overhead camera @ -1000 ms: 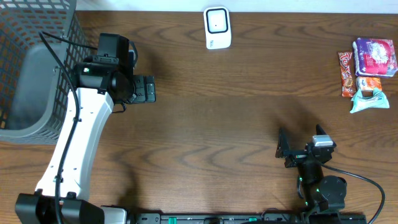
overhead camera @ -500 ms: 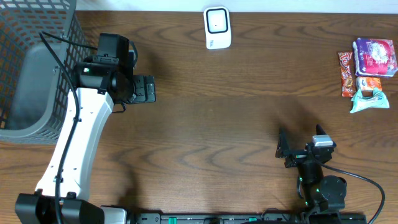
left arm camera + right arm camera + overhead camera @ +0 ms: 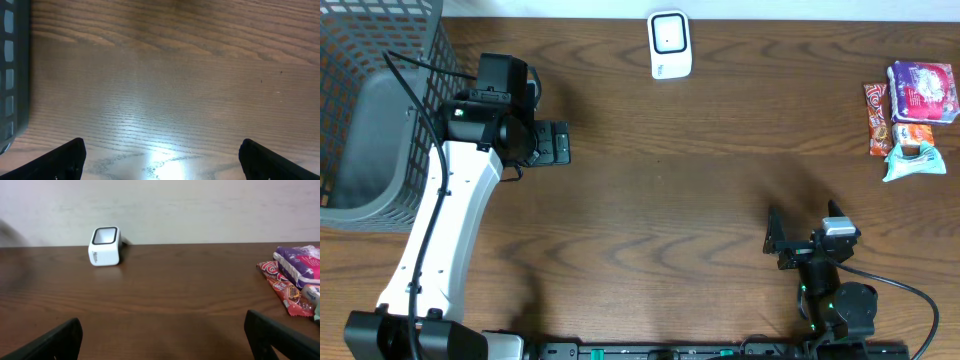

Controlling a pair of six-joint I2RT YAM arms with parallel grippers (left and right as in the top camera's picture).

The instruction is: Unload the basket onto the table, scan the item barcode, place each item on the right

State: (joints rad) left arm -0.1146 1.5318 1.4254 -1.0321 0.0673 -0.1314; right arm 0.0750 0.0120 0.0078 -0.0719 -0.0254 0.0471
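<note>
A cluster of 4 snack packets lies on a dark wooden table (image 3: 670, 200), well ahead of the right gripper (image 3: 805, 228) and off to its right. The cluster holds a purple packet (image 3: 923, 90), a thin red bar (image 3: 877, 118), a small orange packet (image 3: 917, 134) and a pale teal packet (image 3: 913, 162), all lying flat and touching or just beside one another. From the right wrist camera only part of the cluster shows, at the right edge of the view.

A white barcode scanner (image 3: 670, 44) with a dark window on top stands at the far edge of the table, well ahead of the right gripper and to its left. It is well apart from the packets.

The right gripper sits low over the near edge of the table, pointing toward the far edge. Its 2 black fingers (image 3: 55, 340) stand spread as wide as they go, with only bare wood between them, and it holds nothing.

The left gripper (image 3: 563, 143) hangs over the left part of the table, facing down at the wood. It too is fully spread and holds nothing. The scanner lies well off from it, and the packets lie farther still.

A grey mesh basket (image 3: 380, 110) stands just beside the left gripper, its wall showing at the left edge of that wrist camera's view.
</note>
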